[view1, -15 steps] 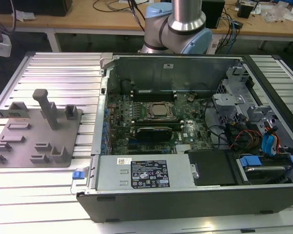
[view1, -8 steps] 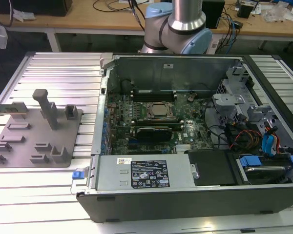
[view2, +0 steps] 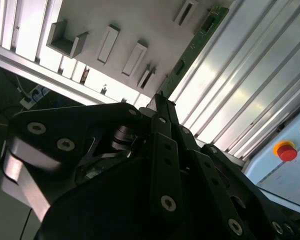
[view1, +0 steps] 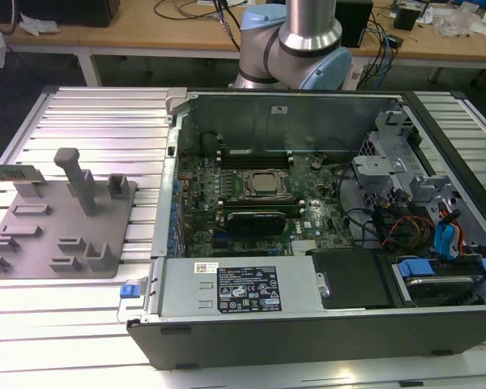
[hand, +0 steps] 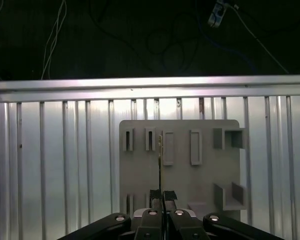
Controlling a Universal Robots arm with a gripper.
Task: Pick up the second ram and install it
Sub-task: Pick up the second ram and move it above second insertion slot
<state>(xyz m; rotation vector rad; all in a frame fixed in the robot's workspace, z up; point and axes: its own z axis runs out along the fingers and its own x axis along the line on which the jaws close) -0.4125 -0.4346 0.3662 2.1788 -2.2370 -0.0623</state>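
- Closest to us in both wrist views sits the black gripper (hand: 162, 194), its jaws drawn narrow and pinching the second ram (hand: 160, 165) (view2: 190, 52).
- We see the stick edge-on in the first wrist view, as a thin line running out from between the jaws. In the second wrist view its green face with dark chips shows.
- It hangs over the gray fixture plate (hand: 182, 180), with its far end near the plate's narrow slots (hand: 150, 140). Whether it touches the plate, we cannot tell.
- That plate lies on a ribbed aluminium table (hand: 65, 165).
- On the exterior view's right, just beside the plate, we find the open computer case (view1: 308, 324). Its motherboard (view1: 198, 182) is exposed, and the arm's base (view1: 308, 36) stands behind it.
- We also spot a red button (view2: 286, 150) beyond the table's ribs in the second wrist view.
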